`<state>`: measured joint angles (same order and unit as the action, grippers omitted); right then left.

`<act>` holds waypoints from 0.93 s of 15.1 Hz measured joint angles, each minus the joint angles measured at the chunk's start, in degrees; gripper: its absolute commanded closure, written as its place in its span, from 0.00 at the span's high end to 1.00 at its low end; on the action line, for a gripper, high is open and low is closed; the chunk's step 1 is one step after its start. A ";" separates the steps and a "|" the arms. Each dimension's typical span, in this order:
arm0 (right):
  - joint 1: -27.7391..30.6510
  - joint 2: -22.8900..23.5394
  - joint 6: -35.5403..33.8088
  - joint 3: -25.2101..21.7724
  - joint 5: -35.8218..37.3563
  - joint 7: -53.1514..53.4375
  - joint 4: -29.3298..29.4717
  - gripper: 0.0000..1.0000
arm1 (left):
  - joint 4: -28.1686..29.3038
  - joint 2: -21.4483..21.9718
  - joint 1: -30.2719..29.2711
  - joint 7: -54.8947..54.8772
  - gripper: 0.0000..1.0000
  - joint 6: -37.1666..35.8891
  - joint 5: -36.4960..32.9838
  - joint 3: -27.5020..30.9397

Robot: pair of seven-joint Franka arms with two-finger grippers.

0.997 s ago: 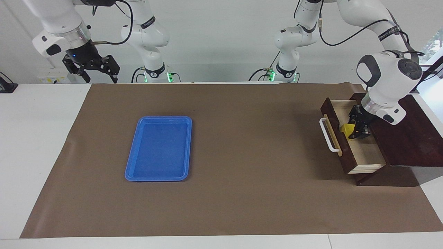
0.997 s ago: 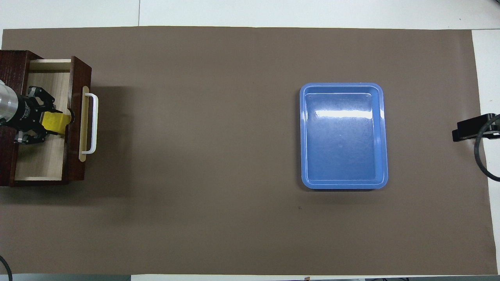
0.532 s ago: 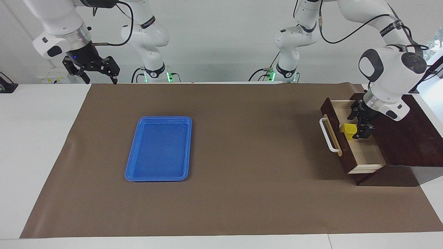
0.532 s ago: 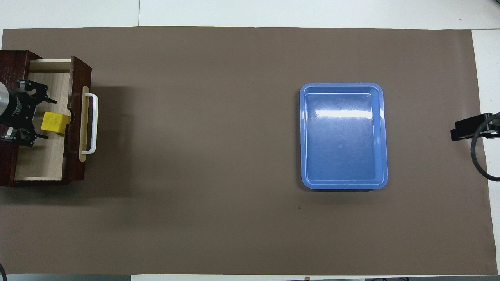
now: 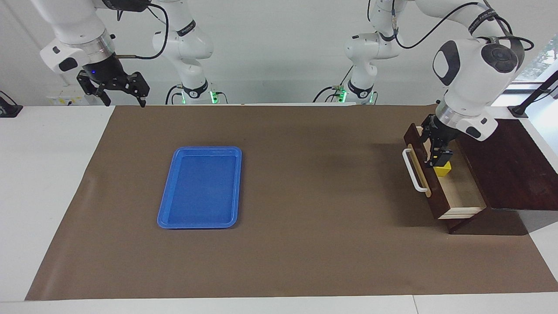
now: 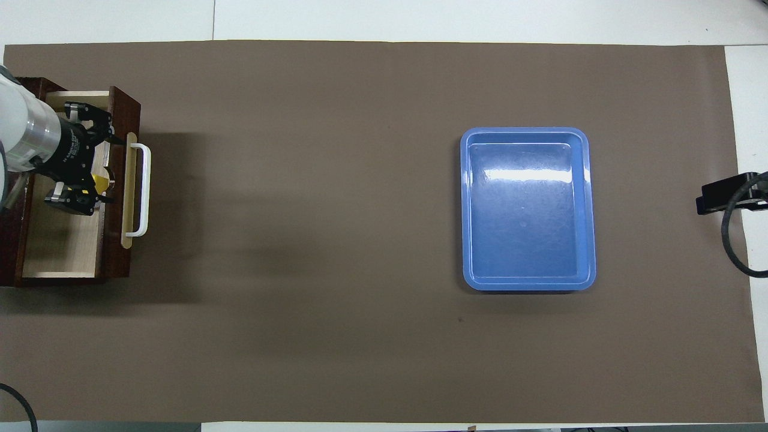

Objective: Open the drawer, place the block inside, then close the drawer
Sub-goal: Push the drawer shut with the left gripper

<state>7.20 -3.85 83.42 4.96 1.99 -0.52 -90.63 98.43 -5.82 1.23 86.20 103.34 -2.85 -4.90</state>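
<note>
The dark brown box [image 5: 510, 165] stands at the left arm's end of the table with its drawer [image 5: 462, 192] pulled open. The pale interior shows in the overhead view [image 6: 60, 252]. The white bar handle [image 5: 412, 170] faces the table's middle. The yellow block [image 5: 444, 170] lies in the drawer just inside its front panel, and only a sliver of the block [image 6: 96, 178] shows from overhead. My left gripper [image 5: 429, 148] is open and empty, raised over the block and the drawer's front panel [image 6: 111, 169]. My right gripper [image 5: 124, 98] is open, waiting high over the middle of the mat's edge at its own end.
A blue tray [image 5: 162, 209] lies on the brown mat toward the right arm's end and also shows in the overhead view [image 6: 465, 210]. My right gripper with its cable [image 6: 726, 198] hangs over the mat's edge at that end.
My left gripper let go of the block, which now rests in the drawer. The gripper rose and moved over the drawer's front panel. The right arm has not moved.
</note>
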 measured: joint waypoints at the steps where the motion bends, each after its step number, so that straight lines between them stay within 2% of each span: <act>1: 0.00 0.00 0.00 0.00 0.00 0.00 0.00 1.00 | 0.65 -0.19 0.48 0.91 1.00 0.06 -1.30 -0.03; 8: 0.00 0.00 -0.01 0.00 0.00 0.00 0.00 1.00 | 7.75 -0.89 0.78 2.23 1.00 7.23 -5.84 0.41; 14: 0.00 -0.01 -0.07 0.00 -0.13 0.00 0.00 1.00 | 8.47 -0.88 -0.35 2.07 1.00 8.21 -7.20 0.65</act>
<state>7.20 -3.85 83.35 4.96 1.86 -0.52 -90.63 106.90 -6.70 0.88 88.27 111.55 -10.05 -4.25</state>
